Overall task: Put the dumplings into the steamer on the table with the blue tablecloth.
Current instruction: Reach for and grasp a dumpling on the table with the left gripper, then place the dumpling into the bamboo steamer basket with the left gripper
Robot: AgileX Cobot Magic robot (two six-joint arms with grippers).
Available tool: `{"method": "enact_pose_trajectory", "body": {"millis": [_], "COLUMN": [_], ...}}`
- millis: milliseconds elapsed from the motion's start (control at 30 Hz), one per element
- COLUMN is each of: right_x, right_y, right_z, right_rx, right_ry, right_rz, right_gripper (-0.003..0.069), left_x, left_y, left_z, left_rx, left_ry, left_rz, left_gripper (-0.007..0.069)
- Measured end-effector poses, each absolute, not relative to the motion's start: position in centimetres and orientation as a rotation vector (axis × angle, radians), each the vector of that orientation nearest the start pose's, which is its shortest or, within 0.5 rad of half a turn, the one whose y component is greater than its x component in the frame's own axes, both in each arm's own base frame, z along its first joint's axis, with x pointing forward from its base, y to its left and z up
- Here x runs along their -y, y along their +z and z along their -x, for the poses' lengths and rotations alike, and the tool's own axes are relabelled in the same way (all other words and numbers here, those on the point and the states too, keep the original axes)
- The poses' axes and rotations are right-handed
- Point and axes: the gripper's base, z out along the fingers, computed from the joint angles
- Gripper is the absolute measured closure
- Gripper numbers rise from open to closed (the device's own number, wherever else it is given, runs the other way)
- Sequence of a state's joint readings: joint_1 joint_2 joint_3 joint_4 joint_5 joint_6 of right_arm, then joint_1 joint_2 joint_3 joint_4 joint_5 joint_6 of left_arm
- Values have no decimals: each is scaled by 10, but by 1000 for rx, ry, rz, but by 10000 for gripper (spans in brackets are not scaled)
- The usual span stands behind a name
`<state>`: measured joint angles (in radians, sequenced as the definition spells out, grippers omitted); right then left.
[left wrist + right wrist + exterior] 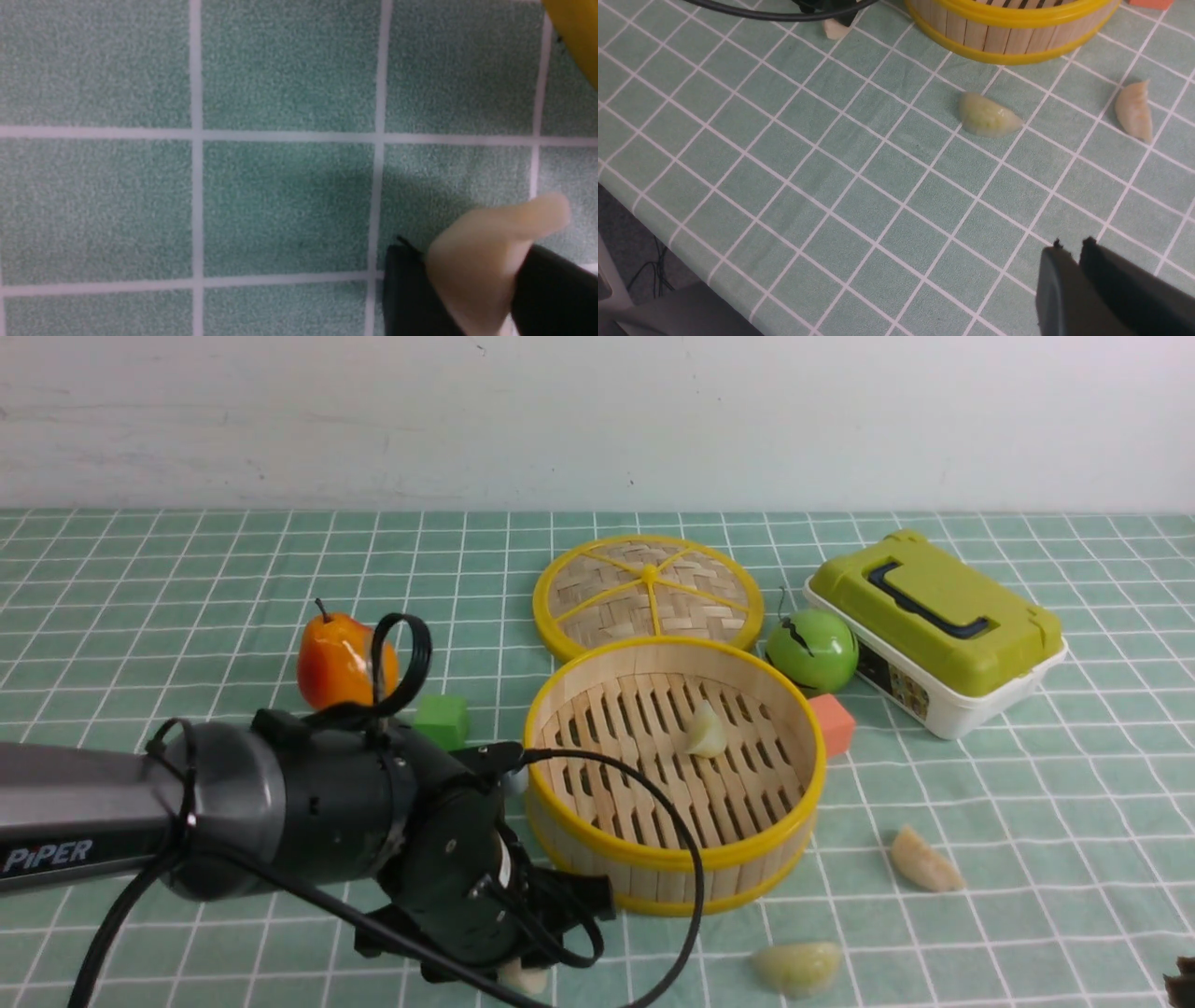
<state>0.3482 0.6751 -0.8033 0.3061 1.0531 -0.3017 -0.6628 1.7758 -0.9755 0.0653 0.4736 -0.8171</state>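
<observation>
The steamer (674,873) stands mid-table on the teal grid cloth (187,569) and holds one dumpling (706,732) on its slats. My left gripper (523,971) is low over the cloth, just left of the steamer's front, and is closing on a cream dumpling (486,261) that also shows in the front view (526,978) and in the right wrist view (835,29). A pale green dumpling (796,967) (989,116) and a cream one (922,863) (1134,112) lie on the cloth right of the steamer's front. My right gripper (1070,245) is shut and empty, at the near right.
The woven yellow-rimmed lid (648,593) lies behind the steamer. A green apple (810,651), an orange cube (831,723) and a green-lidded box (936,627) stand at the right. An orange pear (336,658) and a green cube (442,721) stand at the left. The table's near edge (691,261) shows.
</observation>
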Motion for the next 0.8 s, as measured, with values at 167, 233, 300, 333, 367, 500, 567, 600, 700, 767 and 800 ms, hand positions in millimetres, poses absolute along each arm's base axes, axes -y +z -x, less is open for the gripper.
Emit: {"method": "enact_pose_trajectory", "body": {"millis": [167, 233, 300, 333, 367, 500, 567, 600, 700, 767, 800], "right_x": [-58, -58, -58, -58, -58, -58, -58, -58, -58, -58, -58], "right_y": [340, 340, 340, 340, 340, 340, 341, 341, 341, 340, 340], "right_z": [-89, -89, -89, -89, -89, -89, -90, -90, -90, -89, -89], "right_rx": [-2291, -2292, -2293, -2293, -2293, -2287, -2282, -2282, -2284, -2295, -2301], "right_ry": [411, 411, 411, 411, 411, 411, 410, 410, 412, 419, 422], "right_rz": [711, 711, 712, 712, 712, 709, 706, 706, 702, 689, 685], "right_gripper": [597, 595, 592, 592, 589, 586, 585, 583, 582, 580, 579], "left_x": [202, 203, 205, 206, 210, 224, 233, 239, 250, 254, 256], "left_y": [175, 199, 218, 232, 258, 299, 306, 306, 291, 271, 267], "left_z": [-264, -265, -267, -270, -275, -294, -309, -321, -349, -371, -376], "left_rx": [-2811, -2780, -2750, -2724, -2680, -2612, -2600, -2599, -2632, -2679, -2686], "left_ry": [-311, -317, -330, -340, -355, -353, -345, -342, -313, -284, -279], "left_rz": [80, 4, -40, -72, -124, -242, -272, -275, -262, -235, -227], "left_gripper": [394, 394, 394, 394, 394, 394, 394, 394, 394, 394, 394]}}
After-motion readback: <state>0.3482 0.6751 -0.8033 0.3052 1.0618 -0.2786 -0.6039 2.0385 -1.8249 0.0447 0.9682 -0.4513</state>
